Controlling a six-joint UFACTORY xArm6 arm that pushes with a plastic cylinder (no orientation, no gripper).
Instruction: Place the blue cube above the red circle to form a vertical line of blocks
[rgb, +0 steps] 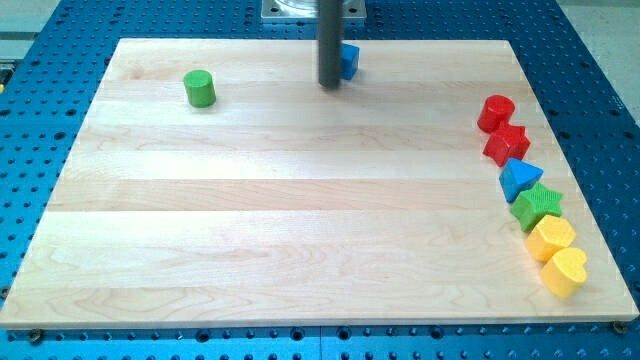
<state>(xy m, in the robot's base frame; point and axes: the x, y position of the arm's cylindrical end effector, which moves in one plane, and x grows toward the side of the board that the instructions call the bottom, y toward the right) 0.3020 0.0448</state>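
Progress: the task looks to be at its beginning; the blue cube (349, 61) is at the table's top edge, near the middle, well apart from the red circle (496, 113)
Left to do: I judge the cube must travel to the right along the top edge and stop just above the red circle
Red circle: near the right edge, at the head of a curved row: red star-like block (507, 144), blue triangle (519, 178), green star (537, 205), yellow hexagon (551, 238), yellow heart (565, 271)
My tip (331, 85): a plain rod with no jaws, so it holds nothing; it is just left of the cube, touching or almost, I cannot tell
Other: a green cylinder (200, 88) near the top left corner
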